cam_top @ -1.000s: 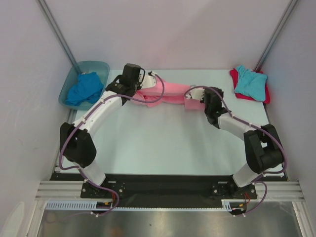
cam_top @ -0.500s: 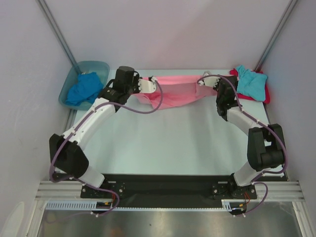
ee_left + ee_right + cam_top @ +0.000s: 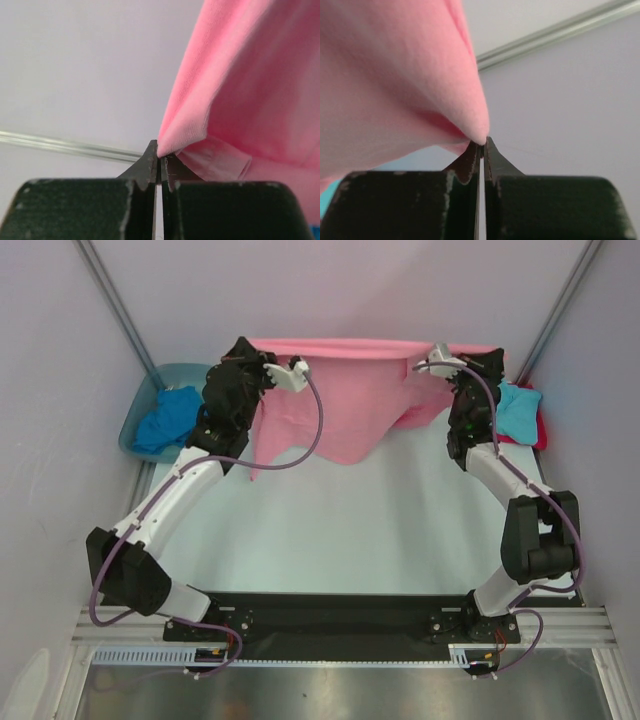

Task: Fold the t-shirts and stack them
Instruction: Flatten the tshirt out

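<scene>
The pink t-shirt (image 3: 345, 400) hangs spread out above the back of the table, held up by its two top corners. My left gripper (image 3: 258, 348) is shut on the left corner and my right gripper (image 3: 480, 352) on the right corner. In the left wrist view the shut gripper (image 3: 159, 159) pinches a fold of the pink t-shirt (image 3: 250, 90). The right wrist view shows that gripper (image 3: 481, 145) shut on a point of the pink t-shirt (image 3: 395, 75). A royal blue t-shirt (image 3: 170, 418) lies crumpled in the tub. A turquoise t-shirt (image 3: 518, 408) lies on a red one (image 3: 541, 433) at the back right.
The blue-green plastic tub (image 3: 190, 372) stands at the back left corner. Pale walls with metal posts close in the back and both sides. The light table top (image 3: 330, 530) stretches in front of the hanging cloth down to the arm bases.
Both grippers have risen and moved apart, lifting the pink t-shirt off the table. It went from a bunched strip to a sheet hanging spread between them.
</scene>
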Motion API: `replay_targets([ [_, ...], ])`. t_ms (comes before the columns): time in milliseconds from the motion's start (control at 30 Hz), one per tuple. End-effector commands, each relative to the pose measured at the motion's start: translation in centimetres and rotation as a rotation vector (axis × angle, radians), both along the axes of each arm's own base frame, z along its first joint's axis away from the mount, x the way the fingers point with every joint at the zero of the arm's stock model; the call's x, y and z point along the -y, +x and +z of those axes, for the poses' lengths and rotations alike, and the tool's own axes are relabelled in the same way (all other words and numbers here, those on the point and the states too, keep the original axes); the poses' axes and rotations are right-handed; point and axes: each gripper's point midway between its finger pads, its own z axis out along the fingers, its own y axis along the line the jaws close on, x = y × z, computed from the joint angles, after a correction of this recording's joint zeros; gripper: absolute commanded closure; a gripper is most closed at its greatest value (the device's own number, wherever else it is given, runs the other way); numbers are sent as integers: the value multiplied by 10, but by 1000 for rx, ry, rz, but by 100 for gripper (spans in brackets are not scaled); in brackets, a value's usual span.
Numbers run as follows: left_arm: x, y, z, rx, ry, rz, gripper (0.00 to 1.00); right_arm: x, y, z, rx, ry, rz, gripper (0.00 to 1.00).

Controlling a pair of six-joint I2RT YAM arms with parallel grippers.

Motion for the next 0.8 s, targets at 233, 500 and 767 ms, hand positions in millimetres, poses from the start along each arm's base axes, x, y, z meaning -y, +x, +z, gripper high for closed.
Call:
replay_targets([
  [233, -64, -37, 111, 334, -128, 171, 100, 59, -32, 87, 296, 177, -129, 100],
  [500, -26, -76, 74, -26, -144, -146, 100, 19, -46, 87, 135, 351, 183, 100],
  [767, -11, -146, 34, -372, -70, -334, 100, -76, -131, 1, -679, 504, 530, 100],
])
